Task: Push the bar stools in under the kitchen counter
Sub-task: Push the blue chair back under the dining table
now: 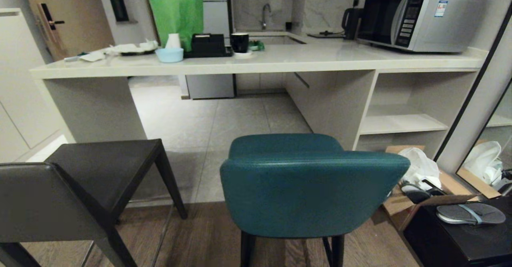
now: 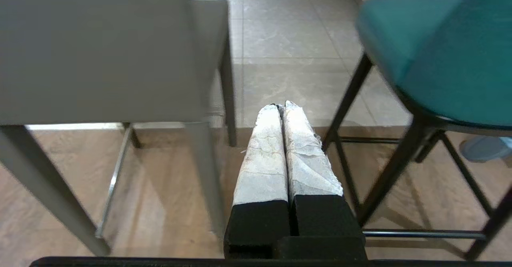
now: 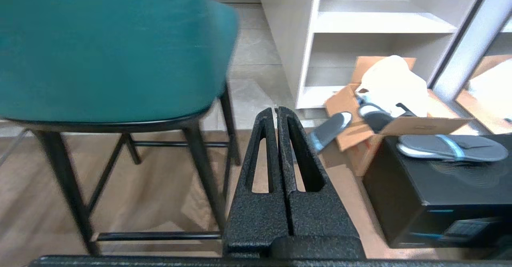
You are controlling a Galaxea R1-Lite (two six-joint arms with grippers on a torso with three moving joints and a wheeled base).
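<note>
1. Teal padded stool (image 1: 308, 187), curved back toward the camera, stands on the wood floor in front of the kitchen counter (image 1: 256, 65); its seat is short of the counter's edge, not under the worktop.
2. Dark grey stool (image 1: 80, 187), square back and angular legs, stands to the left of the teal one, apart from it; it too is out in front of the counter, near the slab end panel (image 1: 96, 107).
3. Off-white worktop carries a microwave (image 1: 420, 19) at its right end, a black kettle (image 1: 351, 21) beside it, a black mug (image 1: 239, 42) and a pale blue bowl (image 1: 169, 54); open white shelving (image 1: 404, 123) fills the space under the right end.
4. Left gripper (image 2: 280, 108), seen only in the left wrist view: its white-wrapped fingers (image 2: 262, 155) are pressed together and hold nothing; it hangs low between the two stools.
5. Right gripper (image 3: 277, 111), seen only in the right wrist view: black fingers (image 3: 264, 159) closed together, empty, just beside the teal stool's legs.
6. Cardboard box (image 1: 416, 195) with a white bag lies on the floor at right; a grey slipper (image 1: 470, 213) rests on a black box (image 1: 460, 239).
</note>
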